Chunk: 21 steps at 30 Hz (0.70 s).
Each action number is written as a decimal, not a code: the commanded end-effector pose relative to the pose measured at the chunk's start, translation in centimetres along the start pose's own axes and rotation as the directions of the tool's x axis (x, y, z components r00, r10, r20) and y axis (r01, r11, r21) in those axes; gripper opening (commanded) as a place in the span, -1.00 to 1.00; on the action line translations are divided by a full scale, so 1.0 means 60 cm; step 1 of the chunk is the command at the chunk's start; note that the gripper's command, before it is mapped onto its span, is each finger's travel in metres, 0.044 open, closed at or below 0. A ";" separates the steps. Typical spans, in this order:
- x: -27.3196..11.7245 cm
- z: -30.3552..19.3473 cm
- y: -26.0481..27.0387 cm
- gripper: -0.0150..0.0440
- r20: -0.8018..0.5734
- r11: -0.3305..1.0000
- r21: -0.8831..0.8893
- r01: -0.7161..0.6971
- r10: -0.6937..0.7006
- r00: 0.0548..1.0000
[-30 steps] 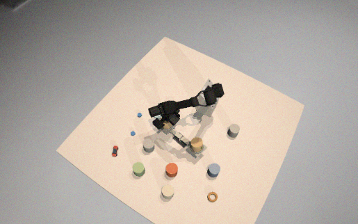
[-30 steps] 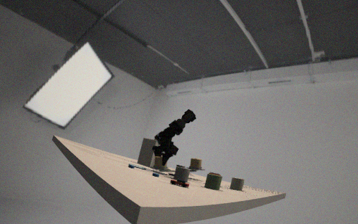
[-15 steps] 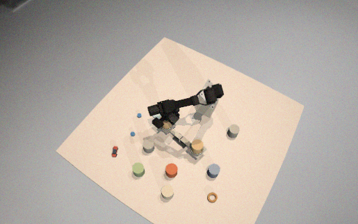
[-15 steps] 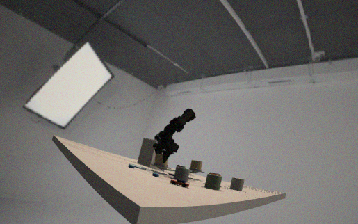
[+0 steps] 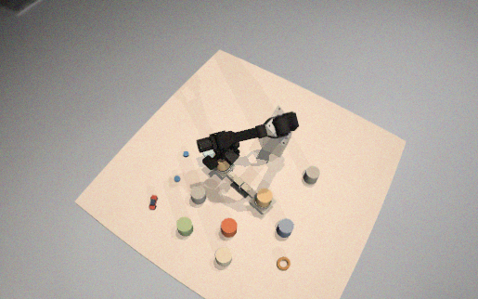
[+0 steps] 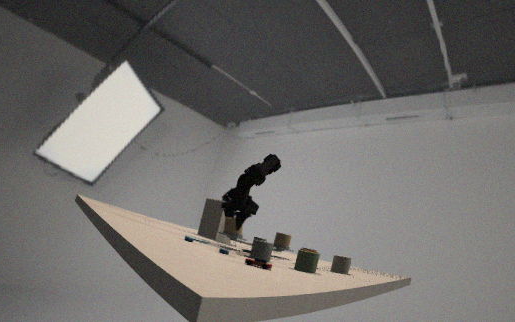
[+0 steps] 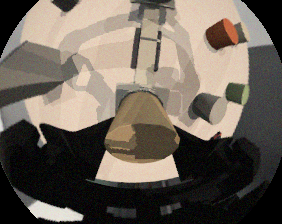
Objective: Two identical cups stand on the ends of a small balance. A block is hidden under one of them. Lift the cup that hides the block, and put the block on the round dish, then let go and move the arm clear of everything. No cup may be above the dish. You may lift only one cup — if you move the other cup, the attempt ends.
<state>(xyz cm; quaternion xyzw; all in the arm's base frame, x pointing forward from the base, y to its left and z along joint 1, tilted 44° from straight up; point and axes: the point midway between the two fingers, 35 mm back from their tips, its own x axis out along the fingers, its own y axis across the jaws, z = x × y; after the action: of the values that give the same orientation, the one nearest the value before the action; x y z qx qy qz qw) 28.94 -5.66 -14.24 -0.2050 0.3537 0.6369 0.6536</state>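
Note:
My gripper (image 5: 222, 162) (image 7: 140, 122) is shut on one tan cup (image 5: 223, 166) (image 6: 230, 227) (image 7: 142, 112), a finger on either side. The cup is upright at one end of the balance (image 5: 240, 185) (image 7: 150, 55); no gap under it can be made out. The other tan cup (image 5: 264, 198) (image 6: 282, 241) stands on the balance's far end, away from my fingers. A pale patch (image 5: 209, 153), which looks like the round dish, shows beside the gripper, mostly hidden by the arm. The block is not visible.
A grey cylinder (image 5: 198, 195) (image 6: 261, 249) (image 7: 209, 108) stands close to the held cup. Green (image 5: 185, 227), red (image 5: 228, 227), blue-grey (image 5: 285, 228) and cream (image 5: 224, 256) cylinders stand farther out. Two small blue pieces (image 5: 186, 154) (image 5: 177, 178) and a red-and-dark piece (image 5: 153, 202) lie at the left.

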 end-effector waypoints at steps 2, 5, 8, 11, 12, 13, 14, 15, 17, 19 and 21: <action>-0.021 -0.005 -0.009 -0.49 -0.014 1.000 -0.009 0.017 -0.018 1.000; -0.027 -0.005 -0.009 -0.49 -0.014 1.000 -0.009 0.018 -0.018 1.000; -0.033 -0.005 -0.009 -0.49 -0.015 1.000 -0.009 0.018 -0.018 1.000; -0.039 -0.005 -0.009 -0.49 -0.015 1.000 -0.009 0.018 -0.018 1.000; -0.041 -0.005 -0.009 -0.49 -0.015 1.000 -0.009 0.018 -0.018 1.000; -0.044 -0.005 -0.009 -0.49 -0.015 1.000 -0.009 0.018 -0.018 1.000; -0.046 -0.005 -0.009 -0.49 -0.015 1.000 -0.009 0.018 -0.018 1.000; -0.048 -0.005 -0.009 -0.49 -0.015 1.000 -0.009 0.018 -0.018 1.000; -0.052 -0.005 -0.009 -0.49 -0.015 1.000 -0.009 0.018 -0.018 1.000; -0.056 -0.005 -0.009 -0.49 -0.015 1.000 -0.009 0.018 -0.018 1.000; -0.060 -0.005 -0.009 -0.49 -0.016 1.000 -0.009 0.018 -0.018 1.000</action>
<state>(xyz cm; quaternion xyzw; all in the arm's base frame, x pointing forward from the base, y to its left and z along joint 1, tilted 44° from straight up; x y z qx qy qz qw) 29.22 -6.98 -12.24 -0.2006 0.3491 0.6402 0.6542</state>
